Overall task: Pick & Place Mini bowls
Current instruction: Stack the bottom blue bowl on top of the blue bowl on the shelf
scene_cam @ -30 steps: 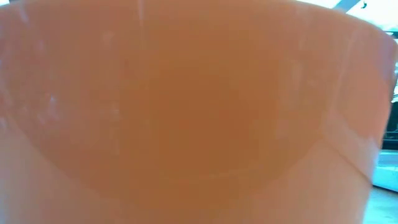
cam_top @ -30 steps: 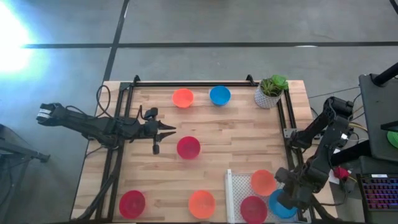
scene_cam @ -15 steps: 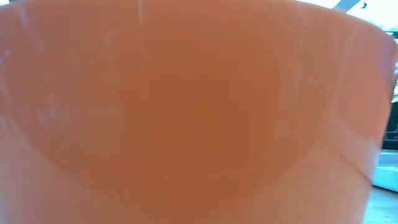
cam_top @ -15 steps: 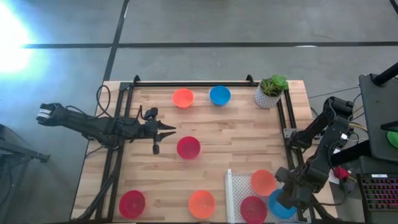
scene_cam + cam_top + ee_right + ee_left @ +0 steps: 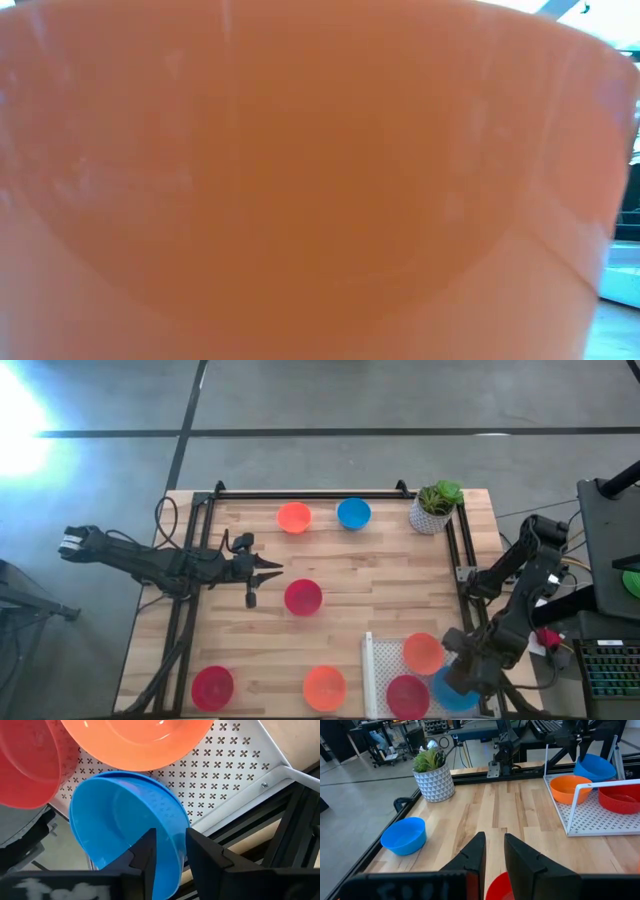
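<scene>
Over the white perforated rack [image 5: 378,670] at the table's [image 5: 380,575] near right corner, the right end effector [image 5: 169,851] straddles the rim of a tilted blue bowl [image 5: 125,827], fingers slightly parted, beside an orange bowl [image 5: 423,652] and a red bowl [image 5: 407,695]. No writing is legible. Left end effector [image 5: 494,851], narrowly open, hangs above another red bowl [image 5: 303,597].

Right claw [image 5: 458,682] fingers parted, left claw [image 5: 268,568] hovering, slightly open

Strong glare at the high view's left edge; low view blurred orange.
</scene>
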Robot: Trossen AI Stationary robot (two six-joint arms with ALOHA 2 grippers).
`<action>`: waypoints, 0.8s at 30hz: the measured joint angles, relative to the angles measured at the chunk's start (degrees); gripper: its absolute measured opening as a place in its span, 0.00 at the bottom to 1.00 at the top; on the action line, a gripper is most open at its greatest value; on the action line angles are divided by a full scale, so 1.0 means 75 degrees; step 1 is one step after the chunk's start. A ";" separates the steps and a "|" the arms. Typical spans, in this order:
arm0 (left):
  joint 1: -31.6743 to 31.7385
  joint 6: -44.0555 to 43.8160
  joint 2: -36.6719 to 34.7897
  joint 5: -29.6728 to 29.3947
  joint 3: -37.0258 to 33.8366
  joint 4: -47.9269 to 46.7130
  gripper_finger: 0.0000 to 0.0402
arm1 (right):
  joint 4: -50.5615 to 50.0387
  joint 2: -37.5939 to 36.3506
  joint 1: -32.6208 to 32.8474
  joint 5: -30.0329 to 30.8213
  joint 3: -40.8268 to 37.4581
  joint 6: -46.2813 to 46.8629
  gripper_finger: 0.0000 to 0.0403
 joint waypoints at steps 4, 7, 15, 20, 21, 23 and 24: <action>0.0000 -0.0002 0.0000 0.0000 0.0000 0.0000 0.16 | -0.0014 -0.0147 0.0003 -0.0003 0.0000 0.0014 0.24; 0.0000 -0.0002 0.0000 0.0000 0.0000 -0.0003 0.16 | -0.0014 -0.0293 0.0006 -0.0002 0.0000 0.0028 0.22; -0.0001 -0.0005 0.0000 0.0000 0.0000 -0.0004 0.16 | -0.0309 -0.0472 0.0006 0.0514 0.0000 0.0001 0.18; 0.0000 -0.0005 0.0000 0.0000 0.0000 -0.0003 0.16 | -0.0228 -0.0452 0.0006 0.0540 0.0000 0.0018 0.16; -0.0001 -0.0005 0.0000 0.0000 0.0000 -0.0003 0.16 | -0.0179 -0.0452 0.0006 0.0540 0.0000 0.0027 0.16; -0.0001 -0.0005 0.0000 0.0000 0.0000 -0.0004 0.16 | -0.0134 -0.0449 0.0006 0.0540 0.0000 0.0020 0.15; 0.0000 -0.0005 0.0000 0.0000 0.0000 -0.0008 0.16 | -0.0119 -0.0449 0.0006 0.0540 0.0000 0.0011 0.15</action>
